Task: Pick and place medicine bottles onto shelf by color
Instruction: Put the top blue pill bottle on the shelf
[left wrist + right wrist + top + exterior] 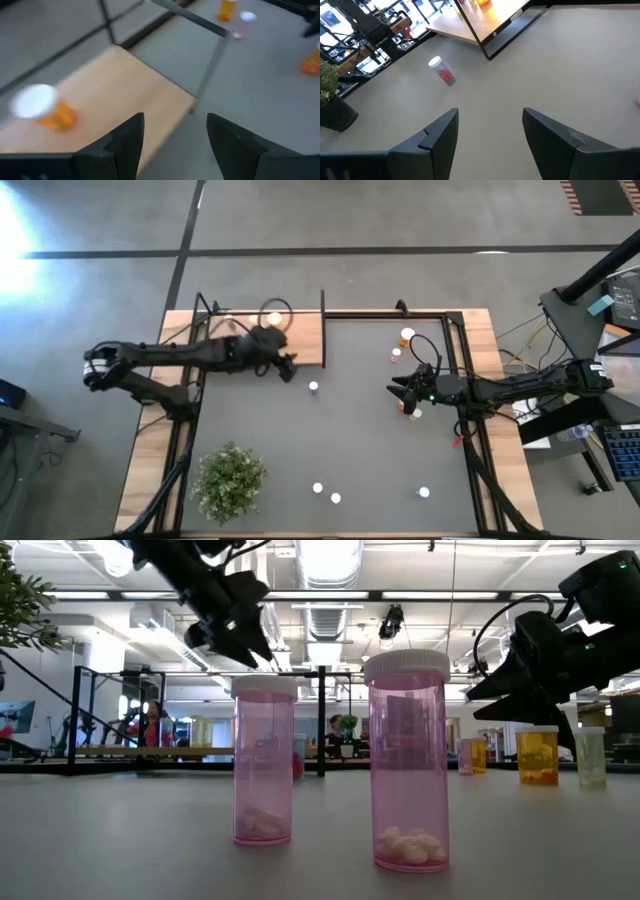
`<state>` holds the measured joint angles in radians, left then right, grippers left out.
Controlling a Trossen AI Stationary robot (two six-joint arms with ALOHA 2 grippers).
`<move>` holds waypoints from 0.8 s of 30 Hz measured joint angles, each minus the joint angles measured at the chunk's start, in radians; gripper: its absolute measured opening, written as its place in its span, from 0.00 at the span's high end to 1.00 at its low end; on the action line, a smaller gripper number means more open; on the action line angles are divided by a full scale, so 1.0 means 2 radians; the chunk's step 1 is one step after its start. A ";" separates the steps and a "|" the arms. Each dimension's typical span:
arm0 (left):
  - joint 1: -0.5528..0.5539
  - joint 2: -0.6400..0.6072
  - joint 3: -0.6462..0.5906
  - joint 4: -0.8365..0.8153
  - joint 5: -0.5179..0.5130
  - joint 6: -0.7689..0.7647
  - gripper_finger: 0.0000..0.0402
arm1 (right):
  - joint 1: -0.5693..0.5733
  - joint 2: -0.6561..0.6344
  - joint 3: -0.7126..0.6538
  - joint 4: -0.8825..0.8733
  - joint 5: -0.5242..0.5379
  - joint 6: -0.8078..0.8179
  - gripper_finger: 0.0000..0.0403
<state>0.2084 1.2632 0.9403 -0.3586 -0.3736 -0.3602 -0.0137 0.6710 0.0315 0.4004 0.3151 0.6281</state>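
Observation:
The shelf (220, 340) is a light-wood board with black rods at the table's far left. A few medicine bottles stand on it, white caps up. My left gripper (288, 370) hovers open and empty over the shelf's near right corner (185, 102). Other bottles stand upright on the dark tabletop: one in the middle (313, 387), red in the right wrist view (441, 70); two at the far right (402, 344); two pink ones (408, 765) near the front edge. My right gripper (393, 390) waits open and empty at the right, next to an orange bottle (413, 412).
A green bushy plant (230, 480) stands at the near left. One more bottle (424, 492) stands near the front right. The shelf's black upright rods (323, 328) rise beside my left gripper. Bare tabletop lies between the two grippers.

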 joint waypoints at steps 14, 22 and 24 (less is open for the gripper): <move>-0.054 0.128 0.077 -0.036 0.040 -0.117 0.40 | 0.000 0.000 0.000 0.000 0.000 0.000 0.48; -0.064 0.199 0.146 -0.114 0.041 -0.174 0.40 | 0.000 0.000 0.000 0.000 0.000 0.000 0.48; -0.065 0.212 0.158 -0.123 0.043 -0.196 0.40 | 0.000 0.000 0.000 0.000 0.000 0.000 0.48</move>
<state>0.0777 1.6875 1.2572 -0.6054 -0.2882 -0.7515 -0.0135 0.6712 0.0315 0.4004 0.3153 0.6281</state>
